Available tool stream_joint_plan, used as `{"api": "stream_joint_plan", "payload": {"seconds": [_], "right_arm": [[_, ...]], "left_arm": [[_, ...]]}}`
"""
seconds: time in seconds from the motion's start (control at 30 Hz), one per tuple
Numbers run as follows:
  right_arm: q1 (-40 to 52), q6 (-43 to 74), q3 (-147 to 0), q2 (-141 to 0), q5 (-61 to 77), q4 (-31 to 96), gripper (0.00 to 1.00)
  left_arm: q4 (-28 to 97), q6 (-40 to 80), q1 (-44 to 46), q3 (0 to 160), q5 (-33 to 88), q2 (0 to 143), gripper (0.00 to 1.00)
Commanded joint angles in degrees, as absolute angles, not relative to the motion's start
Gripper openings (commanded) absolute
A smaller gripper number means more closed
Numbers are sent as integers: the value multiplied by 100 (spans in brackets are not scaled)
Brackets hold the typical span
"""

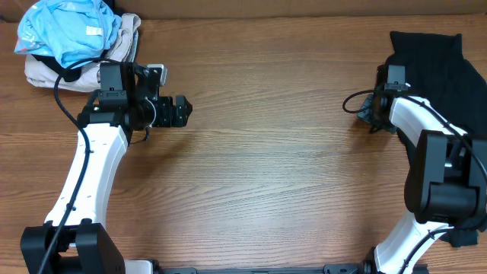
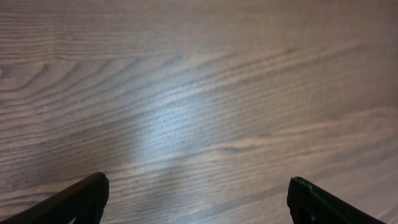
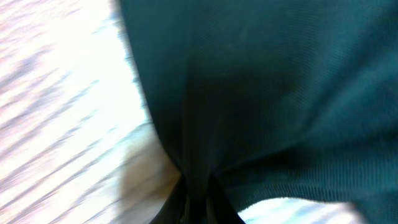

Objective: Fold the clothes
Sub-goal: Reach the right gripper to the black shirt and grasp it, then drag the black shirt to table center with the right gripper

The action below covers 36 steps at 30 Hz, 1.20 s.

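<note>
The black shirt (image 1: 437,65) lies bunched at the table's far right edge, partly under my right arm. My right gripper (image 1: 374,113) is shut on the shirt's left edge; in the right wrist view the dark fabric (image 3: 261,93) fills the right part of the frame and gathers into the closed jaws (image 3: 198,202). My left gripper (image 1: 183,111) is open and empty over bare wood at the left; the left wrist view shows its two fingertips wide apart (image 2: 198,199) with only the table between them.
A light blue garment (image 1: 68,29) lies on a beige garment (image 1: 46,74) at the back left corner, just behind my left arm. The wooden table (image 1: 259,167) stretches between the two arms.
</note>
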<state>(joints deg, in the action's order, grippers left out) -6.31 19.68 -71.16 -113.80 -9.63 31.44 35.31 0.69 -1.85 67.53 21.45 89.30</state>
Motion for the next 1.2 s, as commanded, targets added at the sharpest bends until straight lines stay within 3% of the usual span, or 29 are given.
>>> {"api": "stream_joint_plan", "payload": {"seconds": [0.0,0.23,0.5,0.8,0.9,1.03,1.17], "right_arm": [[-482,1629,-7142,-11242,991,3203,4],[519,1629,-7247,-10355,1835,3684,4],[2862,1826,-7481,-9942,2091,4246,4],[5218,2132,-7778,-9942,2410,4313,24],[5306,2137,-8145,-9889,2329,4748,29],[4737,2259,-8674,-9732,1588,5411,41],[3778,2231,-8997,-9616,1223,5776,70]], "left_arm": [[3452,589,-158,7065,2211,8965,92],[3468,582,-309,7432,2204,8965,94],[3605,569,-768,7481,1678,8967,100],[3896,384,-1306,7481,1291,8967,100],[3942,381,-1365,7481,1323,8965,100],[4115,-180,-1253,7481,1857,8958,100],[4185,-637,-867,7481,1970,8945,100]]}}
